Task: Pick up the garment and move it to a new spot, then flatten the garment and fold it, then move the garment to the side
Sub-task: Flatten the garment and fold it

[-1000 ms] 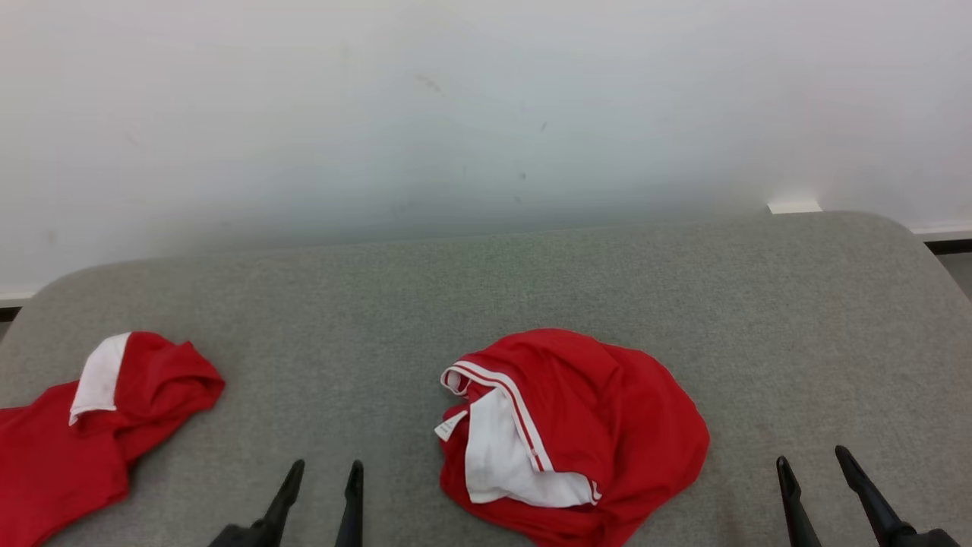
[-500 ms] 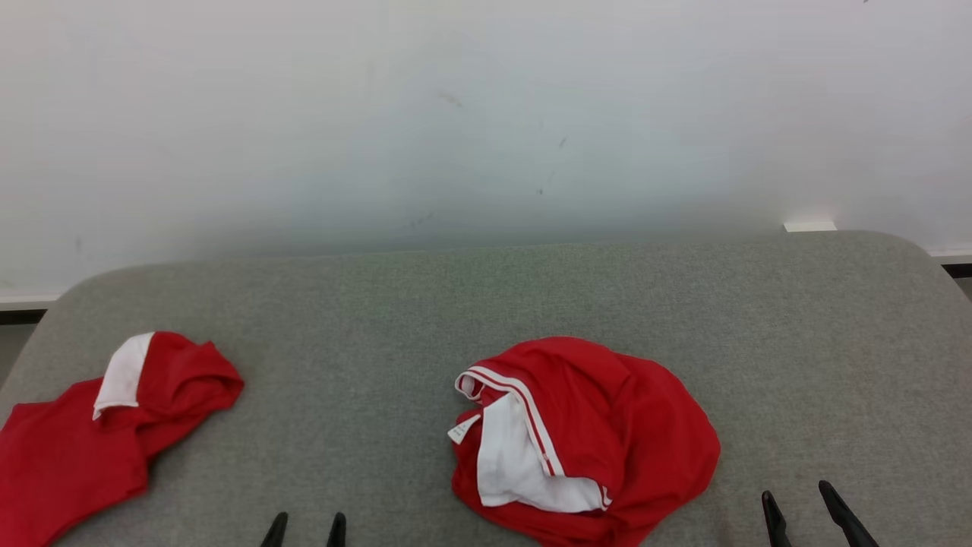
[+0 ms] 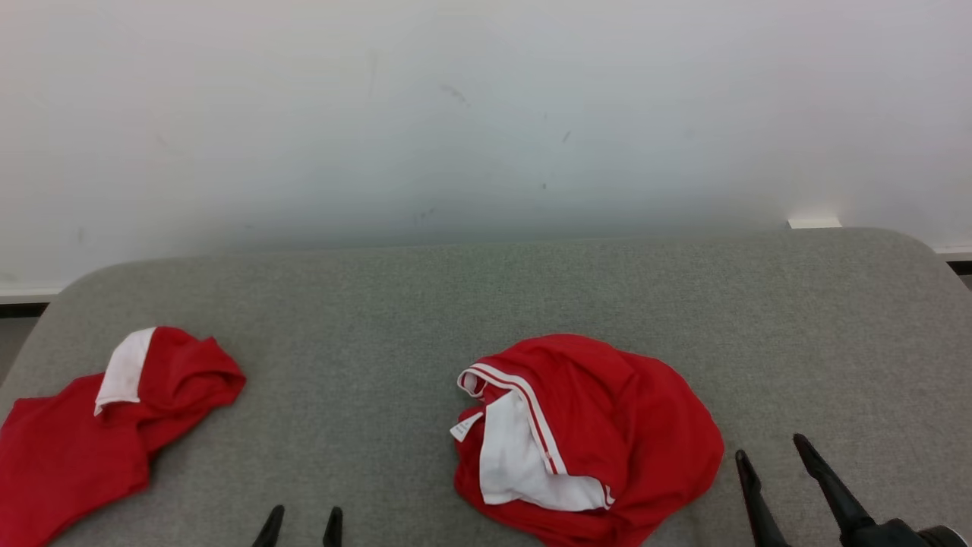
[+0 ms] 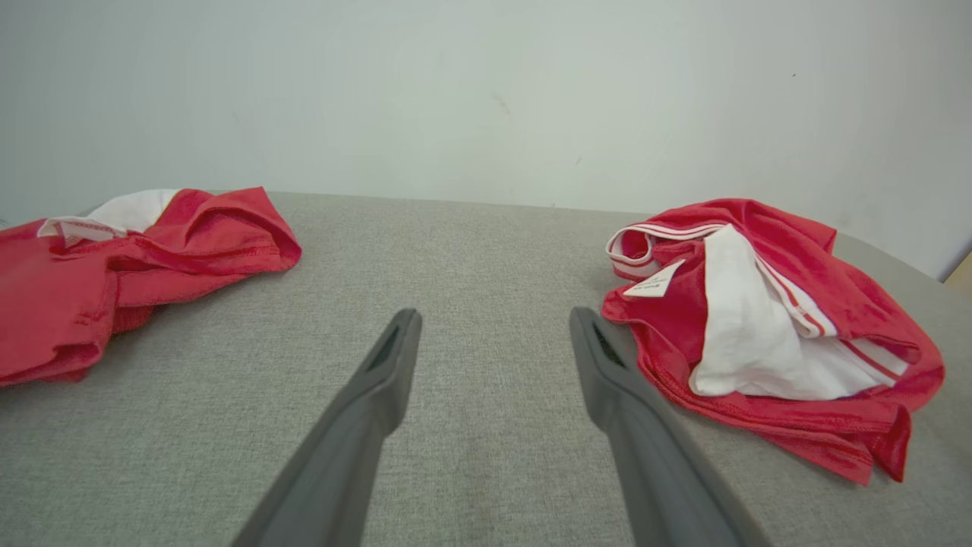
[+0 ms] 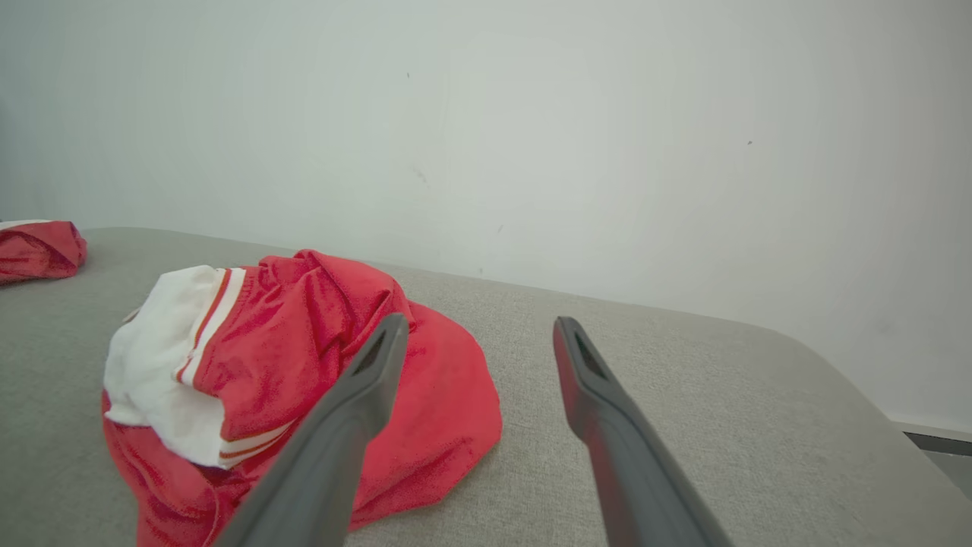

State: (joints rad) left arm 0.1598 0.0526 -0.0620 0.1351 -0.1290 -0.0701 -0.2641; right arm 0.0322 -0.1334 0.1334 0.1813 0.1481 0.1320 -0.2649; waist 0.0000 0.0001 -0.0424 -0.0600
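Currently both grippers are spread wide, nothing between the fingers. Left gripper (image 3: 302,524) sits at the near edge of the head view, fingertips only, left of the crumpled red garment (image 3: 623,425) with bare cloth between them. Right gripper (image 3: 769,450) is just right of the garment's right edge, with a thin strip of table showing between them. The garment therefore lies between the two grippers, closer to the right one.

The garment is bunched in a mound at near-centre of the grey fabric-covered table (image 3: 486,304). It shows a white inner panel, a red-and-white striped band, and a small white label (image 3: 461,429) on its left side.

In the left wrist view, the left gripper (image 4: 495,319) points at bare table, with the garment off to its right. In the right wrist view, the near finger of the right gripper (image 5: 478,325) overlaps the garment in the picture; contact cannot be told there.

Edges: the table's far edge meets the white wall (image 3: 486,114), and both far corners are rounded.

Open room: a wide bare strip far of the garment, a bare patch to its right, and bare cloth to its left up to the second red garment (image 3: 83,441), which lies at the table's near-left and runs off the left side of the head view.

Count: two red garments, two grippers, one table, one label.
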